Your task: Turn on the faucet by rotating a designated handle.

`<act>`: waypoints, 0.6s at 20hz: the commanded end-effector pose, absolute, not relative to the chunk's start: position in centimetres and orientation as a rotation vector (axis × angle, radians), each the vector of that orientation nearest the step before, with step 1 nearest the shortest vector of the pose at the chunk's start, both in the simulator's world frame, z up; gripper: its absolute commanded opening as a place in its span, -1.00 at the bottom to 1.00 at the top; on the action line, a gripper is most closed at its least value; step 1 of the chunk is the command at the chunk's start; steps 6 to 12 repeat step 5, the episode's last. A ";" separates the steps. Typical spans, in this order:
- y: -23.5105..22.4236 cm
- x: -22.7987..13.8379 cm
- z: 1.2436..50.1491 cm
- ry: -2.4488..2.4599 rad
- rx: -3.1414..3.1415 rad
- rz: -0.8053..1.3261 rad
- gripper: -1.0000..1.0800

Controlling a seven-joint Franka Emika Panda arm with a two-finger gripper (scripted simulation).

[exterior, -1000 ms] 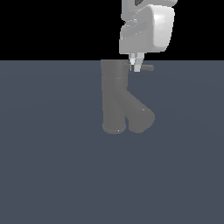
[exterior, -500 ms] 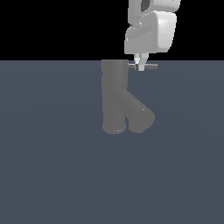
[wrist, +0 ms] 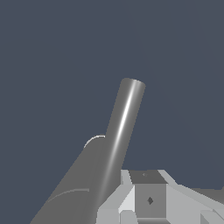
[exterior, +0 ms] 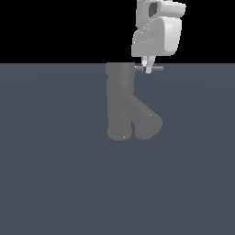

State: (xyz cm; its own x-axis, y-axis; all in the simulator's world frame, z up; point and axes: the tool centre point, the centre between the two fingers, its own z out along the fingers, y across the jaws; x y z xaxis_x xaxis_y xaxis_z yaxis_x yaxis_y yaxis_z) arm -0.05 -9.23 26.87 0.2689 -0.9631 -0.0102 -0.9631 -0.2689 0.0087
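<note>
Exterior view: the faucet point(exterior: 120, 103) is seen upright on the dark floor point(exterior: 55, 183), its spout angled toward the exterior view's right. The handle point(exterior: 156, 68) juts horizontally from its top toward the same side. The gripper point(exterior: 147, 68) is placed at the handle; whether its fingers are apart or together cannot be told.

Wrist view: the handle point(wrist: 122, 127) is shown as a bright rod beside the gripper's finger point(wrist: 131, 192).

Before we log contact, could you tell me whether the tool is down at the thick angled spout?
No, the tool sits at the thin handle atop the faucet, well above the spout.
</note>
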 end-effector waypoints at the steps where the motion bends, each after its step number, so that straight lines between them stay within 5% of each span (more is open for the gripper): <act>1: -12.9 0.6 26.9 -1.965 2.451 -0.001 -1.00; 12: -13.6 1.4 26.9 -1.971 2.446 0.000 -1.00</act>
